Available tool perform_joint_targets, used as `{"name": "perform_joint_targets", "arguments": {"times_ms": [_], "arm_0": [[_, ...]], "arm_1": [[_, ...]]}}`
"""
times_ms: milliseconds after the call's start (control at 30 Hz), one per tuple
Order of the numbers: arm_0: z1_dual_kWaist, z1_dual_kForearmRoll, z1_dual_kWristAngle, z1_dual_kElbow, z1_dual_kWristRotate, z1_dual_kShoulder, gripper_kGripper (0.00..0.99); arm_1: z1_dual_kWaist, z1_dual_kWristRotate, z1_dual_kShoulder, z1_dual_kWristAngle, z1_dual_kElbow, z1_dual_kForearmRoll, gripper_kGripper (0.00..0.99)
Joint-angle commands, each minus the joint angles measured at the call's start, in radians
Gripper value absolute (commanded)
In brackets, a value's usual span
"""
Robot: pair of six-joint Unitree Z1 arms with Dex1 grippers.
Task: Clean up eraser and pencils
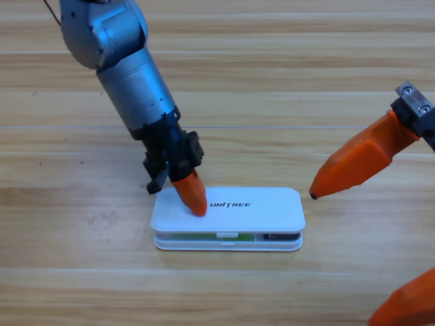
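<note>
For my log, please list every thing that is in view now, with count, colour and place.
case: one, white, lid down, on the table in the lower middle.
green pencil: one, only a strip seen through the front slit of the case, left part.
dark thing: one, in the slit, right part; cannot tell what it is.
table: one, light wood, under everything.
left gripper: one, orange tip on the left end of the lid.
right gripper: one, orange, at the right edge, apart from the case.
</note>
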Motion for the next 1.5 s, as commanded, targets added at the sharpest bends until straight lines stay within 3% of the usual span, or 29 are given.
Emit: {"name": "perform_joint_targets", "arguments": {"times_ms": [33, 667, 800, 900, 1000, 1133, 1300, 1367, 1500], "arm_0": [[-0.038, -0.046, 0.027, 0.066, -0.023, -0.011, 0.0], [-0.075, -0.223, 0.12, 0.226, -0.052, -0.01, 0.0], [-0.075, -0.225, 0.137, 0.235, -0.052, -0.027, 0.0], [-0.075, -0.153, 0.143, 0.198, -0.054, -0.126, 0.0], [-0.075, 0.01, 0.123, 0.089, -0.054, -0.255, 0.0], [-0.096, 0.214, 0.025, -0.061, -0.058, -0.415, 0.0], [-0.148, 0.235, -0.068, -0.021, -0.098, -0.606, 0.0], [-0.159, 0.24, -0.085, -0.004, -0.1, -0.637, 0.0], [-0.185, 0.241, -0.1, 0.02, -0.181, -0.662, 0.0]], "arm_1": [[0.02, 0.011, 0.023, 0.009, 0.03, -0.024, 0.988], [0.02, 0.011, 0.024, 0.009, 0.03, -0.026, 0.988], [0.02, 0.013, 0.024, 0.009, 0.033, -0.026, 0.988], [0.02, 0.013, 0.023, 0.009, 0.035, -0.026, 0.988], [0.02, 0.013, 0.024, 0.007, 0.035, -0.027, 0.988], [0.02, 0.014, 0.024, 0.005, 0.035, -0.029, 0.988], [0.02, 0.016, 0.026, 0.005, 0.035, -0.03, 0.989], [0.02, 0.017, 0.027, 0.004, 0.035, -0.03, 0.989], [0.02, 0.017, 0.027, 0.004, 0.035, -0.03, 0.989]]}}
